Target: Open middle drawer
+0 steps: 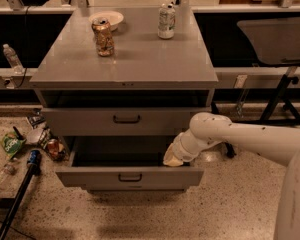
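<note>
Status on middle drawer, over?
Tool at right side of middle drawer. Drawer pulled out, interior showing. Floor litter left of cabinet, not in the path.

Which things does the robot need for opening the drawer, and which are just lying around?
For the job:
- middle drawer, pulled out
- gripper, at the drawer's right end

Just lying about:
- two cans and bowl on the cabinet top
- green packet on the floor, left

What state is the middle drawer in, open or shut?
Open. The middle drawer juts out, dark inside showing behind its front; the gripper sits at its right end.
</note>
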